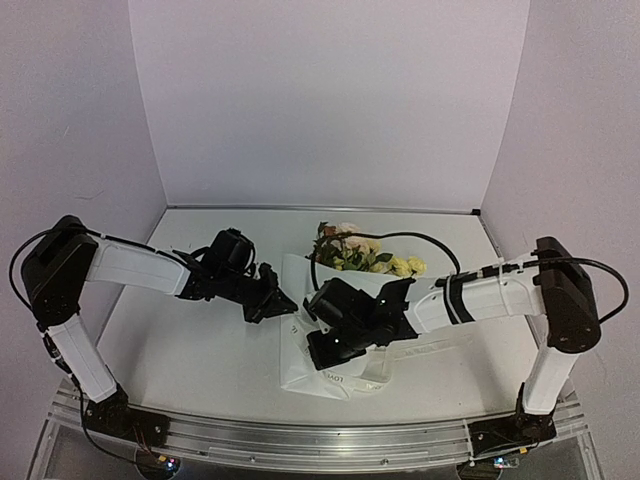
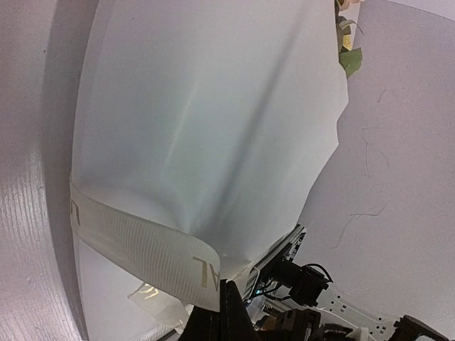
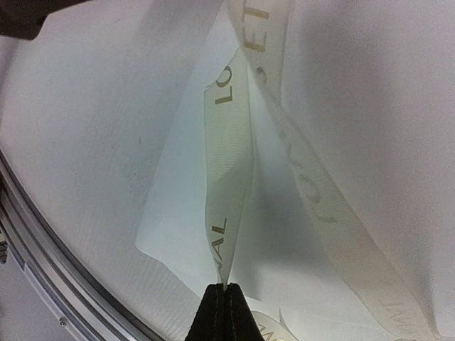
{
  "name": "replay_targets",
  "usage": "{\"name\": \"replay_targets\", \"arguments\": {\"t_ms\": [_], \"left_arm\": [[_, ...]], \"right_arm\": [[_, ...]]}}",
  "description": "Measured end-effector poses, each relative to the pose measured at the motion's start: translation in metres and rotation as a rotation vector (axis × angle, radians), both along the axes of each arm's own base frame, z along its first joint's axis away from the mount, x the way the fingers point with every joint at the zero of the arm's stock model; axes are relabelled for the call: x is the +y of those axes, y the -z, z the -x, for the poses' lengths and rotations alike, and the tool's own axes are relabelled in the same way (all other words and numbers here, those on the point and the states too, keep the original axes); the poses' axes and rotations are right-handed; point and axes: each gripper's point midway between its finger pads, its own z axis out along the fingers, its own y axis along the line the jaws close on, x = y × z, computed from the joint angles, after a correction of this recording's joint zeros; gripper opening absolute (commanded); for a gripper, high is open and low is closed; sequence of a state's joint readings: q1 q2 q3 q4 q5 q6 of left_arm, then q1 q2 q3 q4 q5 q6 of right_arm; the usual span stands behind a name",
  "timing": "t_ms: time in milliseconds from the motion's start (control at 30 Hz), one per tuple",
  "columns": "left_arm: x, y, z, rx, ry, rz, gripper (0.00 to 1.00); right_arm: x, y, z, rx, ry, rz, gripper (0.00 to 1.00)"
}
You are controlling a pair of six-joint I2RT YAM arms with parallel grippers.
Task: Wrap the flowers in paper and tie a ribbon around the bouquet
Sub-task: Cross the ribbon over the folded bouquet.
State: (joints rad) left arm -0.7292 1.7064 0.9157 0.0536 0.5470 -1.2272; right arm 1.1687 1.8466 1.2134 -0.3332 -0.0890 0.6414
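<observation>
Bouquet (image 1: pixel 365 255) sits mid-tabletop (image 1: pixel 190 350) from above, blooms toward the back wall, paper (image 1: pixel 298 368) sheathing the stems. 2 arms crowd over it and hide the wrap's middle. Left wrist: left jaws clenched on the ribbon (image 2: pixel 142 245) banding the paper, with the flowers barely peeking in. Right wrist: right jaws pinch another run of ribbon edge-on. It looks soft and slippery, so grip near the ends. The paper will crumple easily.
</observation>
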Motion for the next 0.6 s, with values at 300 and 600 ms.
{"name": "replay_targets", "arguments": {"t_ms": [300,600], "left_arm": [[0.000,-0.002,0.006,-0.008,0.033,0.011,0.01],[0.007,0.012,0.016,0.038,0.051,0.000,0.16]], "right_arm": [[-0.001,-0.019,-0.040,-0.073,0.180,0.029,0.00],[-0.005,-0.006,-0.060,-0.123,0.252,0.108,0.00]]}}
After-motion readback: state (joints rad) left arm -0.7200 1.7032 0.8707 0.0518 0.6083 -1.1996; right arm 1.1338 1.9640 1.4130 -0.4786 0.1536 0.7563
